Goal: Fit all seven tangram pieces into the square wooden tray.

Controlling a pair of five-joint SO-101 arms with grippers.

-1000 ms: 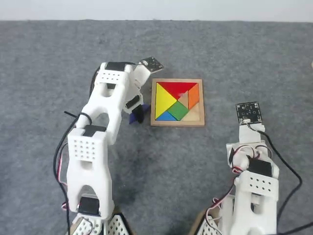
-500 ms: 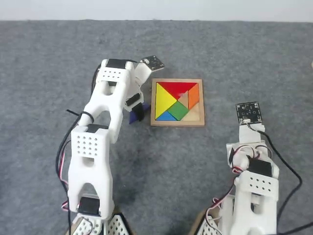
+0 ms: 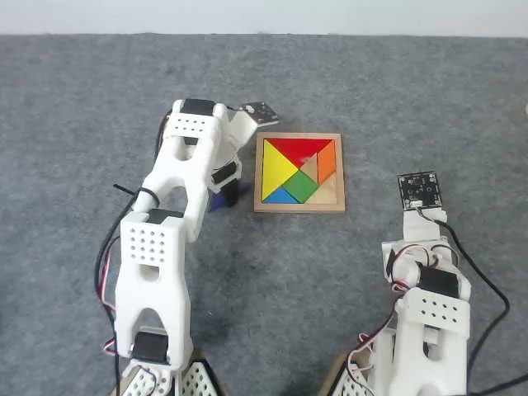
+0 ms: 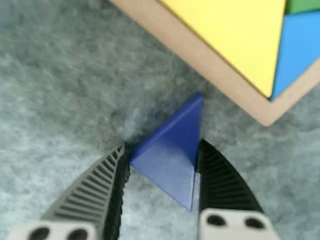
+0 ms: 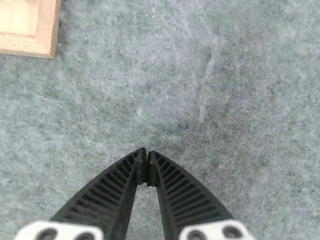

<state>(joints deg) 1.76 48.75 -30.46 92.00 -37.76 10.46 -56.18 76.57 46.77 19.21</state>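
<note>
Left wrist view: left claw (image 4: 162, 150) pinches the dark blue triangle (image 4: 172, 152) on the surface (image 4: 60, 75), just beside the tray (image 4: 220, 85) corner. High view: the left arm (image 3: 177, 190) has turned slightly over the last second and the piece has shifted with it, so the grip is probably secure. Right claw (image 5: 146, 160) is closed and empty.

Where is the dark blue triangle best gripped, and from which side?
Grip the dark blue triangle at its wide part, a jaw on each slanted edge, coming from above on the side away from the wooden tray. Its pointed corner faces the tray and tapers too thin to hold; the left gripper has its jaws set so.
</note>
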